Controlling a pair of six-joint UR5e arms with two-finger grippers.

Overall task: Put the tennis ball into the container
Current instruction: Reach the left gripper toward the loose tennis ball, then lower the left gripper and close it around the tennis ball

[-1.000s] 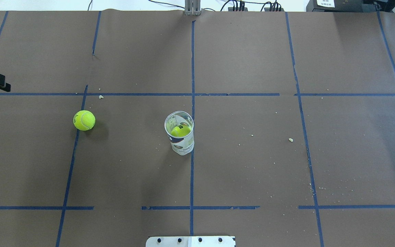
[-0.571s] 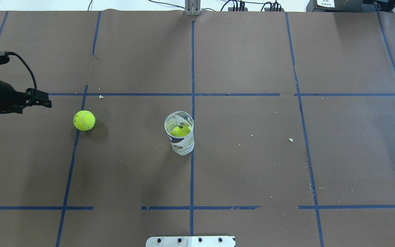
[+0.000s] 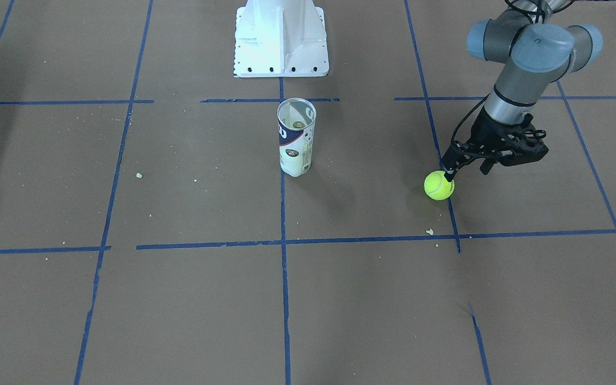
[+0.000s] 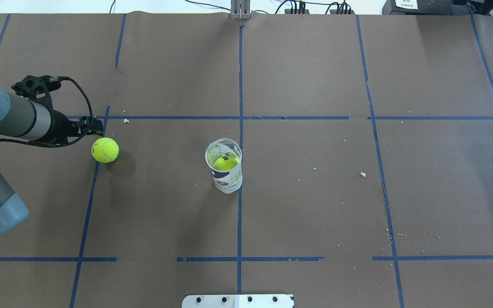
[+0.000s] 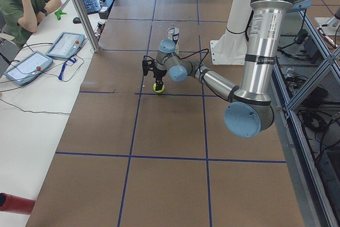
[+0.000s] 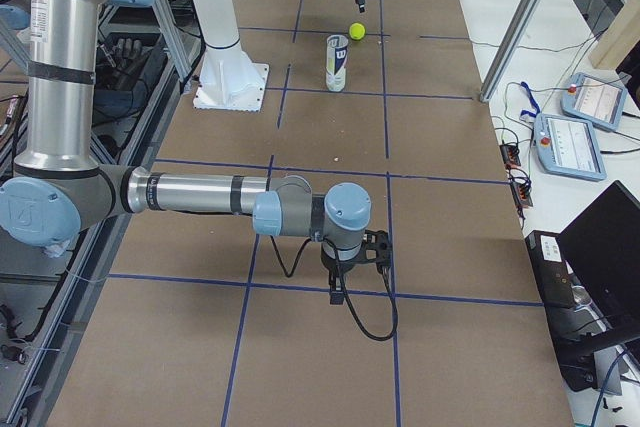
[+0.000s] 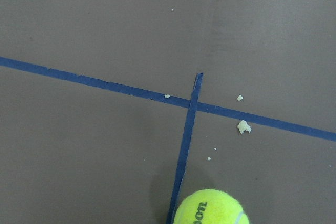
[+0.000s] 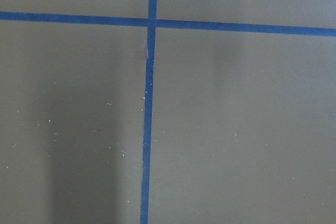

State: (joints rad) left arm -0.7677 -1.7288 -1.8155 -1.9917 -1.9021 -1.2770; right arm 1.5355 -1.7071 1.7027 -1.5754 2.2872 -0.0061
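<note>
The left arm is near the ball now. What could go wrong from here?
1. The left gripper is close to the tennis ball but off its centre; the wrist view shows the ball only at its bottom edge. Descending here may nudge the ball, and it could roll away.
2. The container stands free, tall and narrow, with another ball inside; a bump on its rim might tip it.

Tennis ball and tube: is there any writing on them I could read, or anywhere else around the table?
"...son": dark print on the tennis ball, seen from the left wrist; the first letters are cut off by the picture's edge.
Container: the white and navy label carries print, too small to read.
Second ball inside the container: a dark mark, unreadable.
White sticker on the black box beyond the far edge: too small to read.
</note>
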